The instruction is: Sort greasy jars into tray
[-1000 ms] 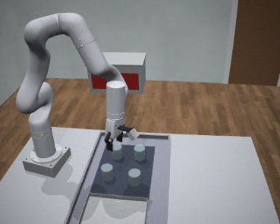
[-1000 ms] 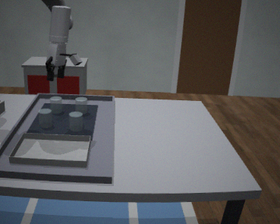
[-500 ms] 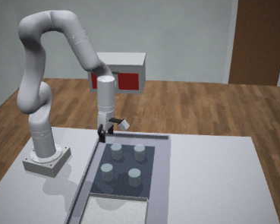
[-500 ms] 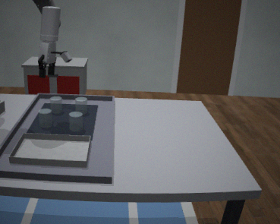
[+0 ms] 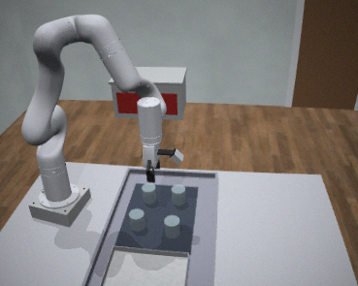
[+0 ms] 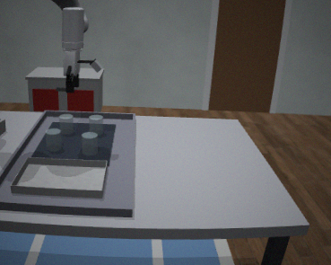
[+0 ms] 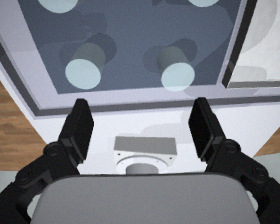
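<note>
Four pale glass jars stand mouth down on the dark drying mat: far left, far right, near left and near right. They also show in the exterior view, with one at the far left and one at the near right. The wrist view shows all four from above, two of them close. The white tray lies beside the mat, empty. My gripper is open and empty, high above the mat, between the far and near jars.
A raised grey frame surrounds the mat and the tray. My arm's base stands on the table at the left. A red and white cabinet stands on the floor behind the table.
</note>
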You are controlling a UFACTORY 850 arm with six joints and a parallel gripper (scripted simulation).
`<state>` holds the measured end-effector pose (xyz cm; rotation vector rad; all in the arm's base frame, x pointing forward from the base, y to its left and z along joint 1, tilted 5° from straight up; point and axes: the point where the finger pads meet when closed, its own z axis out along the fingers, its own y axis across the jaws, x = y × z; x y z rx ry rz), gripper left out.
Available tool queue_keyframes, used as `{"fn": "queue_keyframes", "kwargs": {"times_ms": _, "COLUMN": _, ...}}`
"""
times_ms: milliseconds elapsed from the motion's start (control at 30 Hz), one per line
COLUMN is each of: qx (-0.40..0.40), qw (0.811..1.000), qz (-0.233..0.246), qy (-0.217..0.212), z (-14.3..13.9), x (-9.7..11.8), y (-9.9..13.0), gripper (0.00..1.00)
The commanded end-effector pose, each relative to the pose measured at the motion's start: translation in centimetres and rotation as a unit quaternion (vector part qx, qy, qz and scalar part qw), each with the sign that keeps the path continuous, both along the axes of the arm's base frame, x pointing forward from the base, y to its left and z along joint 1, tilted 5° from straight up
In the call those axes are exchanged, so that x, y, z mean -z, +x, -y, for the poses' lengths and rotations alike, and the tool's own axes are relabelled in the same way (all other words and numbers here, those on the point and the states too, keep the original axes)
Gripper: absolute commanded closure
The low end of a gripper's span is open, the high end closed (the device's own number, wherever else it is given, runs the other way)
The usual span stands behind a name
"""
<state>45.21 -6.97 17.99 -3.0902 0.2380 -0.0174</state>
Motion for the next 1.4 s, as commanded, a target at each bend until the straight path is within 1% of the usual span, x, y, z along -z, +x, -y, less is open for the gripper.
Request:
{"fn": "queue_keyframes", "kwargs": {"times_ms": 0, "qx": -0.018, "qw": 1.000, "qz": 0.004, "qy": 0.017, "z": -0.1, "x": 0.0, "y": 1.1, "gripper": 0.00}}
{"fn": "queue_keyframes", "kwargs": {"times_ms": 200, "qx": -0.018, "qw": 1.000, "qz": 0.004, "qy": 0.017, "z": -0.1, "x": 0.0, "y": 1.1, "gripper": 0.00}}
{"fn": "queue_keyframes", "kwargs": {"times_ms": 233, "qx": -0.018, "qw": 1.000, "qz": 0.004, "qy": 0.017, "z": -0.1, "x": 0.0, "y": 1.1, "gripper": 1.00}}
{"fn": "queue_keyframes", "kwargs": {"times_ms": 867, "qx": -0.018, "qw": 1.000, "qz": 0.004, "qy": 0.017, "z": -0.1, "x": 0.0, "y": 1.1, "gripper": 1.00}}
{"fn": "queue_keyframes", "kwargs": {"times_ms": 1200, "qx": -0.018, "qw": 1.000, "qz": 0.004, "qy": 0.017, "z": -0.7, "x": 8.2, "y": 1.3, "gripper": 1.00}}
{"fn": "queue_keyframes", "kwargs": {"times_ms": 1300, "qx": -0.018, "qw": 1.000, "qz": 0.004, "qy": 0.017, "z": -0.7, "x": 8.2, "y": 1.3, "gripper": 1.00}}
{"fn": "queue_keyframes", "kwargs": {"times_ms": 1367, "qx": -0.018, "qw": 1.000, "qz": 0.004, "qy": 0.017, "z": 1.0, "x": 8.3, "y": 1.2, "gripper": 1.00}}
